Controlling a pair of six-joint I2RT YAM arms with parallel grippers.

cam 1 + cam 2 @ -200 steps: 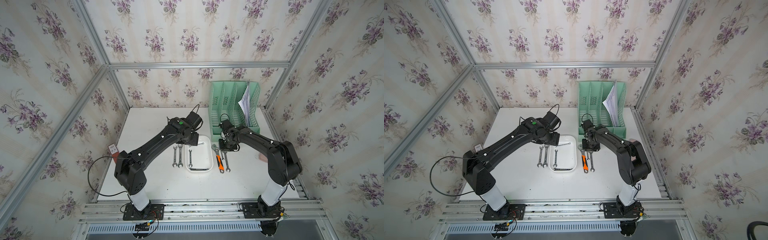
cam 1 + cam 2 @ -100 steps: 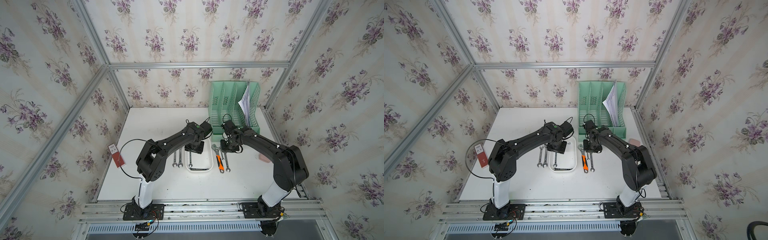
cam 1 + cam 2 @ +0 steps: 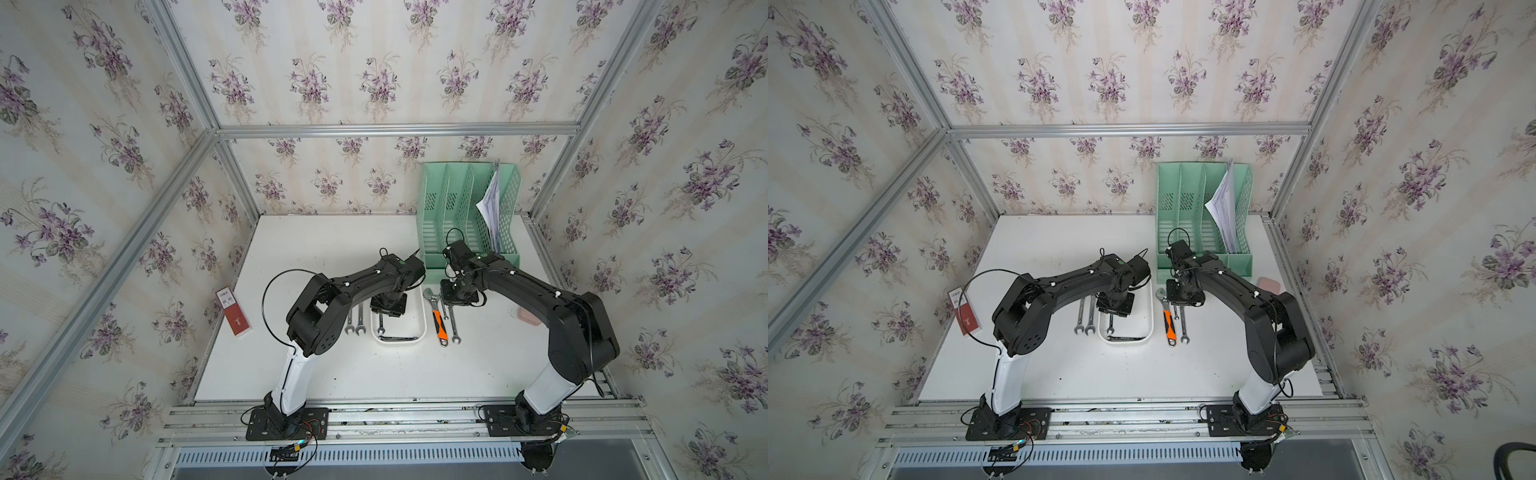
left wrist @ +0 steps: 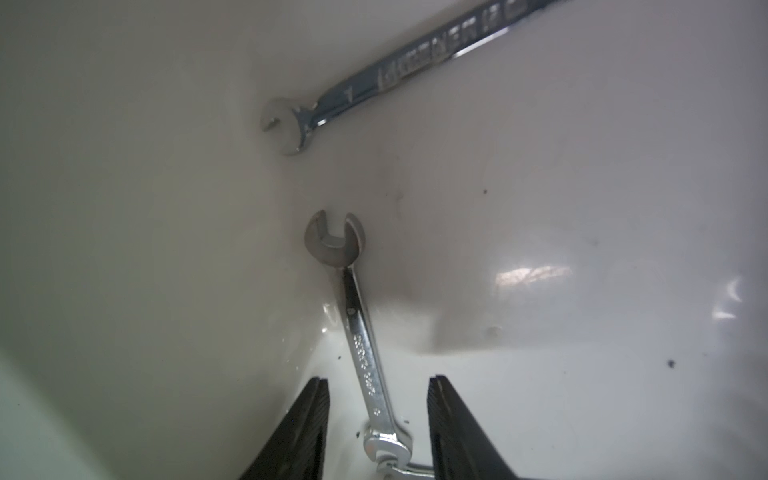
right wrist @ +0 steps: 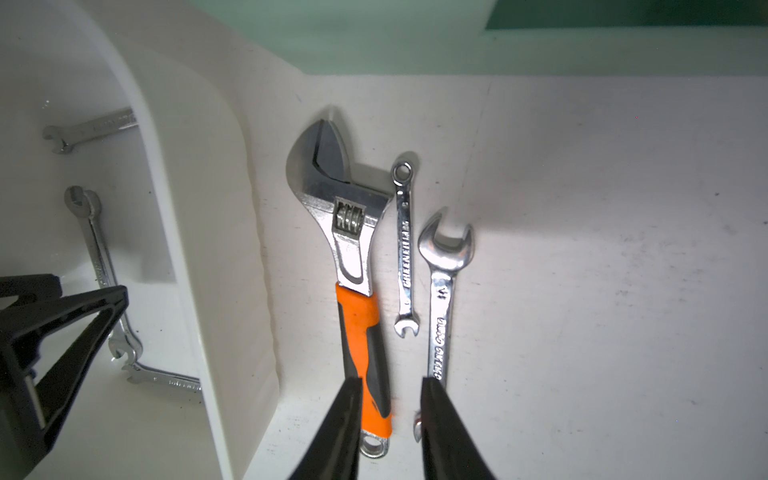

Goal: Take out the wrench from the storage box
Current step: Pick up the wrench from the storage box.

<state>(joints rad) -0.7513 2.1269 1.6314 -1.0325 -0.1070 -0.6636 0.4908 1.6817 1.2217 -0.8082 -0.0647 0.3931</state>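
The white storage box (image 3: 423,324) (image 3: 1150,324) (image 5: 216,208) lies mid-table and holds three wrenches. My left gripper (image 4: 378,380) (image 3: 388,307) reaches down into it, open. A slim wrench (image 4: 355,316) (image 3: 380,324) (image 5: 97,257) lies on the box floor between its fingers, a gap on each side. A second wrench (image 3: 397,338) (image 5: 166,380) lies across the box's near end. The third wrench (image 4: 415,68) (image 5: 89,129) is hidden under the arm in both top views. My right gripper (image 5: 390,380) (image 3: 457,295) hangs open and empty outside the box.
Right of the box lie an orange-handled adjustable wrench (image 5: 357,316) (image 3: 437,320), a small wrench (image 5: 405,245) and a longer wrench (image 5: 442,299). Two wrenches (image 3: 354,322) lie left of it. A green file rack (image 3: 457,216) stands behind. A red card (image 3: 234,311) and a pink case (image 3: 528,316) sit at the table's sides.
My left arm has folded inward and carried its gripper from the box's far-left corner down into the box, with the jaws narrowing around the slim wrench. The right gripper has barely moved.
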